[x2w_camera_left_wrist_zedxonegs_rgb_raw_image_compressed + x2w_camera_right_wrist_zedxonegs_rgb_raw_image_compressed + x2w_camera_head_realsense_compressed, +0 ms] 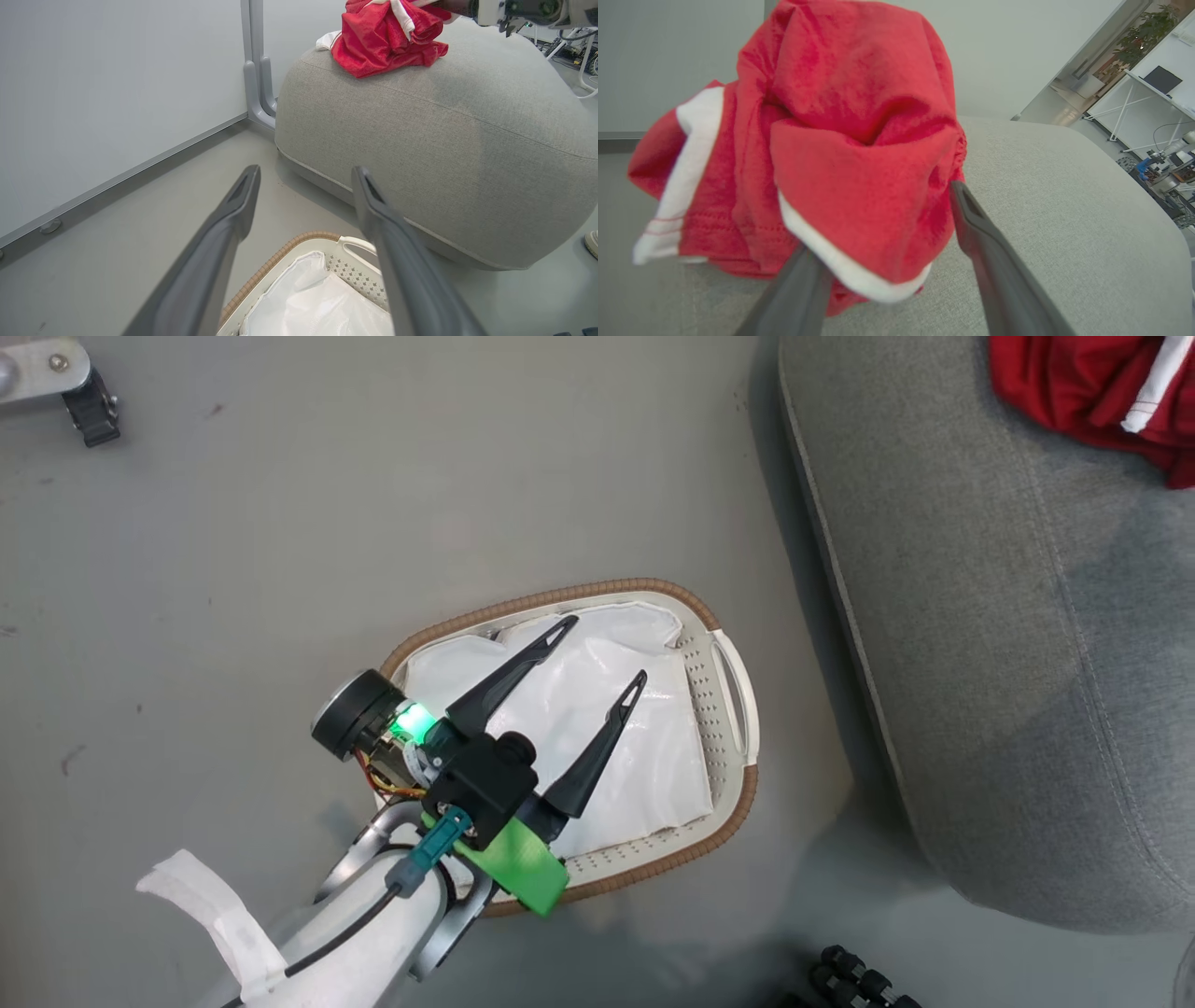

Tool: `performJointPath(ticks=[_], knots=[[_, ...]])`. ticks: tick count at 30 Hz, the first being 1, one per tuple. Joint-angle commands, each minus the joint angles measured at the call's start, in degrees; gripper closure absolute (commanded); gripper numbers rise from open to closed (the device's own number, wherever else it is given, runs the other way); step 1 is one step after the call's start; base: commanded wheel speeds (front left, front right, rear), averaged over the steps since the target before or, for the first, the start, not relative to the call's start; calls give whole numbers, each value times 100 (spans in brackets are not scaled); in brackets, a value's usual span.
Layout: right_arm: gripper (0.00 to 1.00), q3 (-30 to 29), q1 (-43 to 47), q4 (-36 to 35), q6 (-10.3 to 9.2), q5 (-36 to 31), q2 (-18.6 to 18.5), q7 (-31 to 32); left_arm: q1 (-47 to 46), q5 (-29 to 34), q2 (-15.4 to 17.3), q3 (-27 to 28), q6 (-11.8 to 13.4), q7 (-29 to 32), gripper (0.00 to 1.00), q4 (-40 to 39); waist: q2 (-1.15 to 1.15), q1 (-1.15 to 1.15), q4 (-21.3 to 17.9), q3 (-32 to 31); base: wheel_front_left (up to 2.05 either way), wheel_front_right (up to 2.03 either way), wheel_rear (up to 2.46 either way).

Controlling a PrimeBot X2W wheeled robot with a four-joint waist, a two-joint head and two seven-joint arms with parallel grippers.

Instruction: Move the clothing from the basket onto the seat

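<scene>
The clothing is a bunched bright-red heap with white trim, lying on top of the grey seat. In the right wrist view the clothing rests on the seat between the spread fingers of my right gripper, which stands open; a fold drapes over the left finger. The oval basket sits on the floor beside the seat, with a white liner inside. My left gripper hovers open over it, nothing between its fingers. From the left wrist I see my left gripper, the basket, the seat and the clothing.
A pale wall with a grey baseboard and a metal post foot stands behind the seat. A caster bracket sits at the floor's far left. Black equipment lies near the bottom edge. A shoe shows beside the seat.
</scene>
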Motion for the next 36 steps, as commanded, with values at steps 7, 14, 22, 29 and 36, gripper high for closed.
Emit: performJointPath(ticks=[7, 14, 22, 29, 36], knots=[[0, 690, 787, -496, -8, 454, 9, -16, 173, -341, -154, 246, 150, -259, 0, 234, 66, 0, -176, -559, 0, 0, 0], [0, 1266, 1000, -590, -8, 668, -178, -17, 417, -744, -306, 772, 363, -465, 0, 438, 66, 0, -44, -1239, 0, 0, 0], [0, 1884, 963, -609, -8, 937, -328, 38, 930, -984, -560, 1707, 533, -501, 0, 391, 66, 0, 430, -2031, 0, 0, 0], [0, 2222, 1216, -593, -8, 1240, 12, 10, 1521, -838, -816, 2608, 527, -498, 0, 430, 66, 0, 891, -2512, 0, 0, 0], [0, 2453, 1718, -848, -8, 1548, 620, -18, 2252, -725, -1022, 3535, 449, -498, 0, 480, 66, 0, 1248, -2885, 0, 0, 0]])
